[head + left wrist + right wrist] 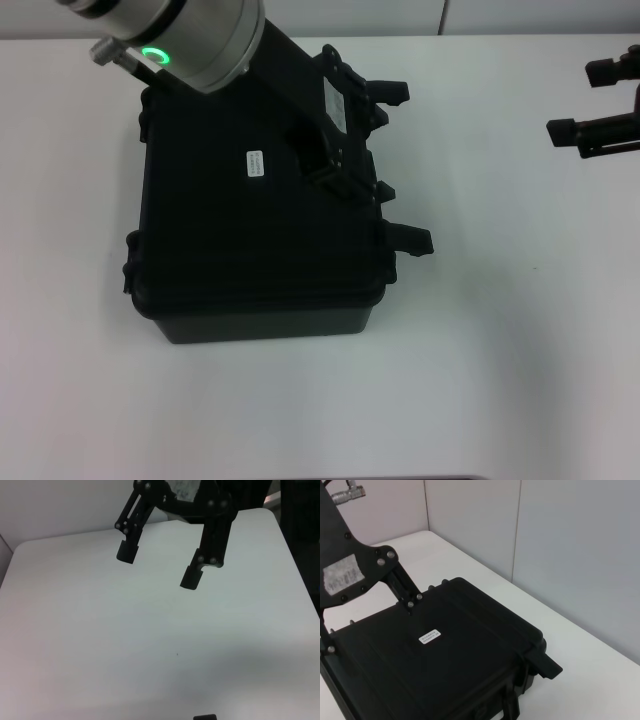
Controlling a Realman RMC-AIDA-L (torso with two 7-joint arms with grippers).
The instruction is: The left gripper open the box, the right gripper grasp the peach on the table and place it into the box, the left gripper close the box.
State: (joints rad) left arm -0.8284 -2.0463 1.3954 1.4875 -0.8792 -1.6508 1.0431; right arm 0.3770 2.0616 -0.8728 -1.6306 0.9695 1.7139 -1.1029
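The table (520, 380) is a plain white top. The box (230, 250) sits left of its middle, toward the far edge. Its lid is down, and the white label (254, 163) faces up. Two latches (405, 238) stick out from its right side, and they look flipped open.

The left gripper (322, 160) reaches in from the far left corner and hangs over the lid near the latch side. Its fingers (192, 577) stand wide apart with nothing between them.

The right gripper (585, 105) waits near the table's right edge, toward the far corner. Its fingers look spread and empty.

The peach is not visible in any view, so its place cannot be told.

The step in hand appears to be either opening or closing the lid. To open it well, the left gripper should catch the lid's rim between the latches and lift in an arc about the hinge.
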